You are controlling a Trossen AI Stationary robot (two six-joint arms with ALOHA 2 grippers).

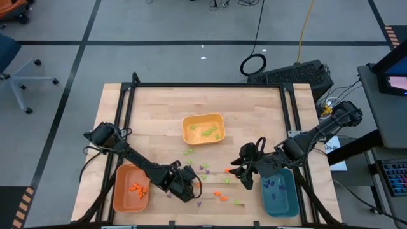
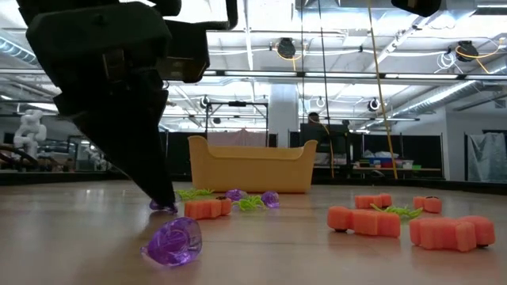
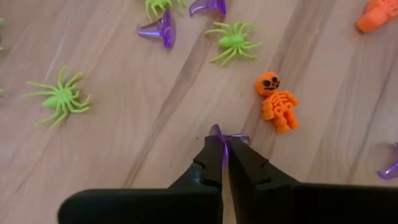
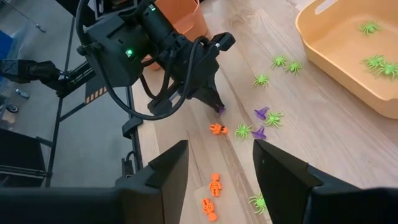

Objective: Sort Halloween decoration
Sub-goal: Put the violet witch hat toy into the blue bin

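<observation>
Around the wooden table (image 1: 159,108) the floor (image 1: 159,25) is grey, crossed by dark tape lines. A blue office chair (image 1: 9,60) on castors stands off to one side, and a coiled black cable (image 1: 254,64) lies near a dark box (image 1: 299,75). Overhead (seen from table height) run white beams and ducts (image 2: 333,75), with strip lights and cables hanging; a white pillar (image 2: 283,115) stands mid-room.

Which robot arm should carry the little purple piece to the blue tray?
Probably the left. Its end effector is already shut on a purple piece. The right end effector is open and empty, though nearer the teal tray.
</observation>
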